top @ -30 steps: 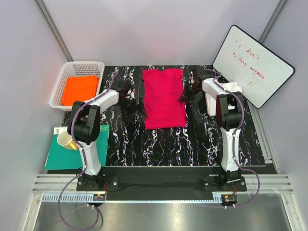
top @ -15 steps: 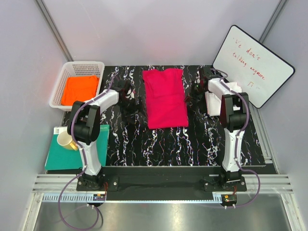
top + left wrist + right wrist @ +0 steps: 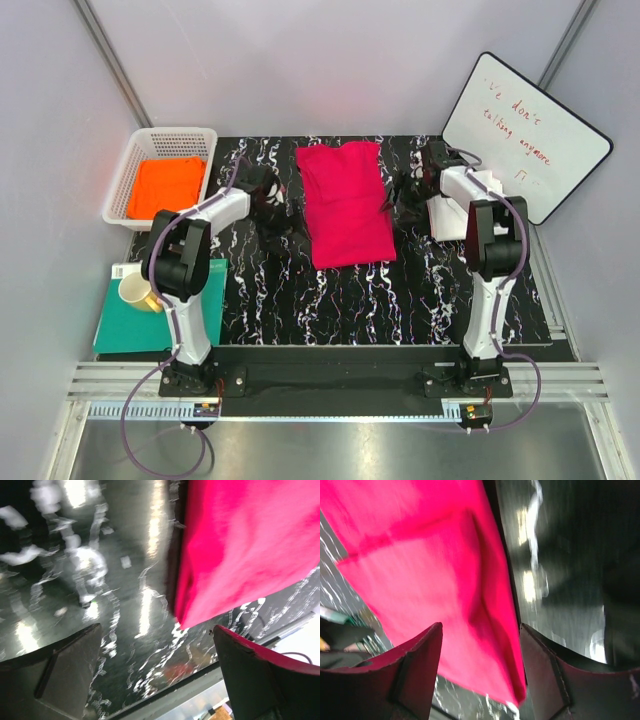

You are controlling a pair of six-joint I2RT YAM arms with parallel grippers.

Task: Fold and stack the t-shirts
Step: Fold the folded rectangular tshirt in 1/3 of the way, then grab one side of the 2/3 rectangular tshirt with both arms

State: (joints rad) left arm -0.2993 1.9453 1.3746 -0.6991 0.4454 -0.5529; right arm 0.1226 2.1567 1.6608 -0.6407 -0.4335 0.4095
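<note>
Cloth is the main matter on this glossy black tabletop (image 3: 330, 300) with its white marbling. The crimson-pink t-shirt (image 3: 347, 205) lies at the middle as a long, soft rectangle, smooth on top, its near hem slightly skewed. In the right wrist view, a layered fold runs across the shirt.

The left gripper (image 3: 272, 208) sits just beside the shirt's left edge with its dark, blocky fingers (image 3: 70, 655) spread wide and only tabletop and the cloth's corner between them. The right gripper (image 3: 400, 195) is at the right edge, its fingers (image 3: 415, 655) parted over the fabric and pinching nothing.

The bright orange t-shirt (image 3: 166, 186) lies folded flat in a white lattice plastic basket (image 3: 175, 133) at the back left. The white t-shirt (image 3: 440, 220) lies rumpled beside the tilted whiteboard (image 3: 525, 135). A pale yellow mug (image 3: 135, 292) stands on the flat teal board (image 3: 125, 325).
</note>
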